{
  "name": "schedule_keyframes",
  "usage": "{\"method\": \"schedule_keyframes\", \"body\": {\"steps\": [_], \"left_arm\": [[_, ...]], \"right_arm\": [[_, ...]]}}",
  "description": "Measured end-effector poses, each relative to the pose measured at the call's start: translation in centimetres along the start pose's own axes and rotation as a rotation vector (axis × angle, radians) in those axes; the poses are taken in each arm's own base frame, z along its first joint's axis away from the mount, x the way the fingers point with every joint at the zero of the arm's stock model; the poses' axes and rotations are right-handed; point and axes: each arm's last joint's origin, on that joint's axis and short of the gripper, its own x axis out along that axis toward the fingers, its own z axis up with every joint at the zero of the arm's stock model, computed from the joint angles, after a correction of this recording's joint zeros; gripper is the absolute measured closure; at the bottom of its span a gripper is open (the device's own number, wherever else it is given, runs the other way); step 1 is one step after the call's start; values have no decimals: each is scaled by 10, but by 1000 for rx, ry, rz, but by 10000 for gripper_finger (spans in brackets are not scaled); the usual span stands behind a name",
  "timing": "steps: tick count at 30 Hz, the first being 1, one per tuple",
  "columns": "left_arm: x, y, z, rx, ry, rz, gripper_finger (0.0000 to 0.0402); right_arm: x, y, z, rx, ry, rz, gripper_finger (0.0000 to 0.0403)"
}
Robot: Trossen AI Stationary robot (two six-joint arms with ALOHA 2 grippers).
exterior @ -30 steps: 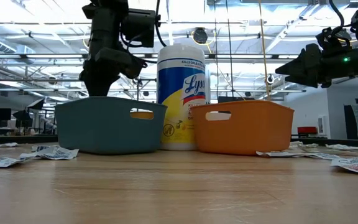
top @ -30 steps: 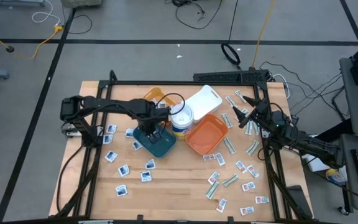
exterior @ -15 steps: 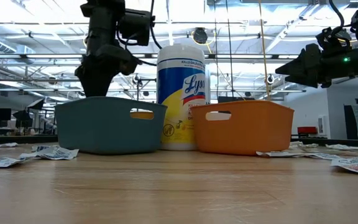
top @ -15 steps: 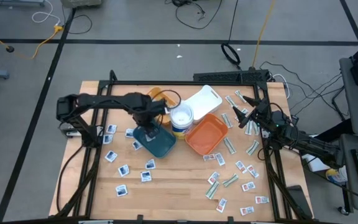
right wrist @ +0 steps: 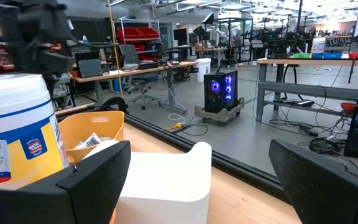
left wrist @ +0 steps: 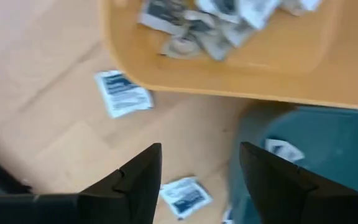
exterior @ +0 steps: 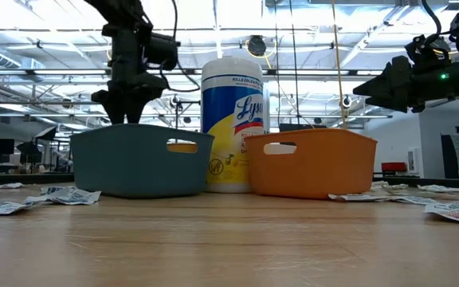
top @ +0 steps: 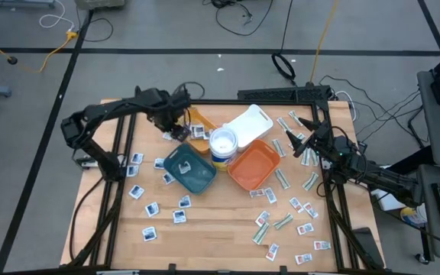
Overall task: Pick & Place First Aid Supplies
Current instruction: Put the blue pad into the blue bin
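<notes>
Packets lay scattered flat over the table: white squares with blue marks on the left side around the teal tray, green-white strips and red-marked ones on the right past the orange tray. A few had already landed in trays: several in the yellow tray, 1 in the teal one. Left gripper hung above the table at the far left, beside the yellow tray's edge, jaws spread and empty, nothing between the fingers. Nearest loose packets sat directly below and just ahead of it: 1 blue-marked square on bare wood beside the yellow tray's rim, a 2nd between the fingertips' line and the teal tray's wall. My read: the 2nd was the easier target, since it lay nearly under the jaw gap; being roughly square it gave little long axis to align to, so the drop mattered more than wrist rotation. Risk was the teal wall close on 1 side. Right gripper waited raised at the far right edge, jaws wide, empty, facing the white tray and the wipes tub; the strips on its side were near it, well apart from the left arm. The left arm was clearly nearer the blue-marked squares.
</notes>
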Motion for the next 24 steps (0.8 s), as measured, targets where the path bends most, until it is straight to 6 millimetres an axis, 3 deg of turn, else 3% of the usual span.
{"method": "schedule_keyframes", "body": {"steps": [10,17,24], "left_arm": [[1,44,15,87,-32,6,186],[25,53,11,61,-153,-14,172],[46,57,-1,81,-323,-39,184]], "right_arm": [[0,0,0,0,0,0,26],[0,0,0,0,0,0,26],[0,0,0,0,0,0,26]]}}
